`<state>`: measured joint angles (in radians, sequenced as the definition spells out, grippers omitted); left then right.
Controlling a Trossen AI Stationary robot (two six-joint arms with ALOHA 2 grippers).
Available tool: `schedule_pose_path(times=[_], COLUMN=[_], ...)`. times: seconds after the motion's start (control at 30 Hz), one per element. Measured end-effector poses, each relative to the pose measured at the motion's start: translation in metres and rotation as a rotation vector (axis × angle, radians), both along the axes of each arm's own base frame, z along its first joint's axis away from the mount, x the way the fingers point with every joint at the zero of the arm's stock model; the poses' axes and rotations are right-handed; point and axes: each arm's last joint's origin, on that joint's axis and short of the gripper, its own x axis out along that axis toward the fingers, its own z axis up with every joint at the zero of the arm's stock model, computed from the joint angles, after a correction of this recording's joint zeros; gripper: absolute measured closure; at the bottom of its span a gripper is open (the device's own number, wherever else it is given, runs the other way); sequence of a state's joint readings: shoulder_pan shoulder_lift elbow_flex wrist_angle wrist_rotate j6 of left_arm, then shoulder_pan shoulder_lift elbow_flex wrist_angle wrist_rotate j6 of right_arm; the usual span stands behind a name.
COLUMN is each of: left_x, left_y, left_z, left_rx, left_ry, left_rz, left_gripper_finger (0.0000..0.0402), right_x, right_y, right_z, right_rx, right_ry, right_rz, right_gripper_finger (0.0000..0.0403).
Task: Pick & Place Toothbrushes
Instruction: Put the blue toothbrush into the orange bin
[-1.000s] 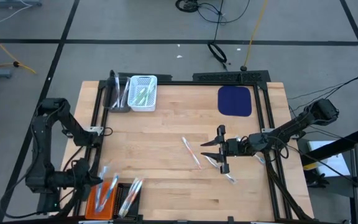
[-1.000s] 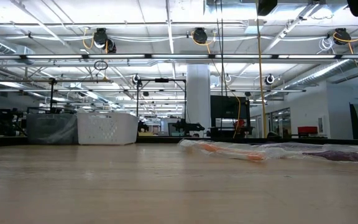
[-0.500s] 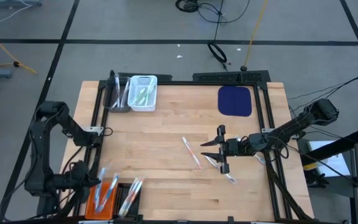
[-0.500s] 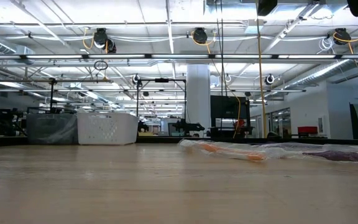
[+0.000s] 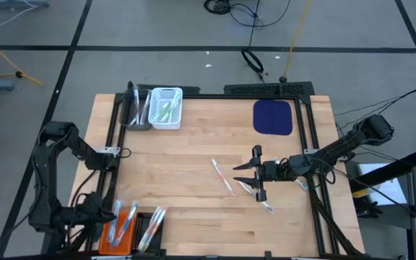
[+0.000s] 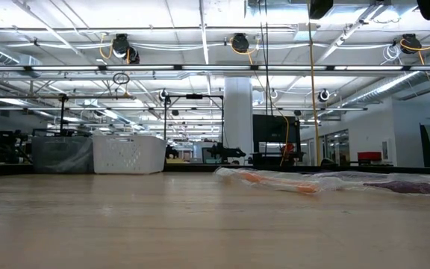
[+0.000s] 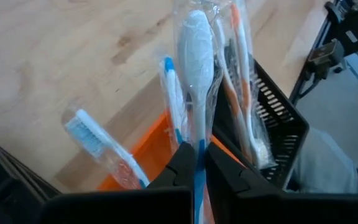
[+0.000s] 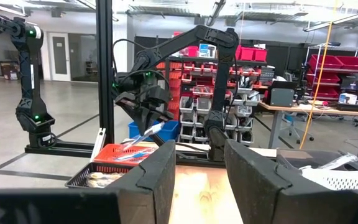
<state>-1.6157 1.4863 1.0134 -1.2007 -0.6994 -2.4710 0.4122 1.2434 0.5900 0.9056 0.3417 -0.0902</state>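
Observation:
My left gripper (image 5: 109, 211) is at the near left corner, shut on a wrapped toothbrush (image 7: 195, 50) with a blue handle and white head. It is held over the orange basket (image 5: 114, 235), beside the black basket (image 5: 149, 231). Both baskets hold wrapped toothbrushes that stick up and lean on the rims (image 7: 96, 140) (image 7: 241, 93). Three more toothbrushes lie flat on the table (image 5: 222, 177) (image 5: 266, 205). My right gripper (image 5: 254, 174) hovers open over the table's right half, beside those three, with nothing between its fingers (image 8: 163, 171). My left gripper pinches the toothbrush's blue handle (image 7: 197, 163) between its two fingers. The fingers slant downward and lie along the handle. The head end (image 7: 194, 34) points away past the fingertips, lifted clear above the orange basket.
A white basket (image 5: 166, 108) and a dark grey one (image 5: 137, 108) stand at the far left. A dark blue mat (image 5: 273, 117) lies at the far right. Black frame rails (image 5: 110, 144) run along the table's sides. Bare wood lies between the baskets and the loose toothbrushes.
My left gripper has moved a little toward the table's near edge and down toward the orange basket, staying shut on the toothbrush. My right arm has kept still.

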Motion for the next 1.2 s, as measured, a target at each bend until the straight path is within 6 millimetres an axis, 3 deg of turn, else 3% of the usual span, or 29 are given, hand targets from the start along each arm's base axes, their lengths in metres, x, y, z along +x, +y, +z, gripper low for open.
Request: schedule_pose_path(times=[0.57,0.97,1.2], left_x=[0.0020,0.0021,0.0025], left_y=[-0.0014,-0.0012,0.0061], left_z=[-0.0001,0.0000,0.0018], left_rx=[-0.012,-0.012,0.060], left_ry=[-0.034,-0.034,-0.037], left_rz=[0.004,0.008,0.007], left_gripper_finger=[0.0358,0.0264,0.0259], right_x=[0.0000,0.0000,0.0000], right_y=[-0.0001,0.0000,-0.0001], right_z=[0.0001,0.0001,0.0001], right_rx=[0.001,0.001,0.001], right_ry=[0.000,-0.001,-0.001], right_rz=[-0.001,0.000,-0.001], right_gripper_finger=[0.0273,0.0273,0.0273])
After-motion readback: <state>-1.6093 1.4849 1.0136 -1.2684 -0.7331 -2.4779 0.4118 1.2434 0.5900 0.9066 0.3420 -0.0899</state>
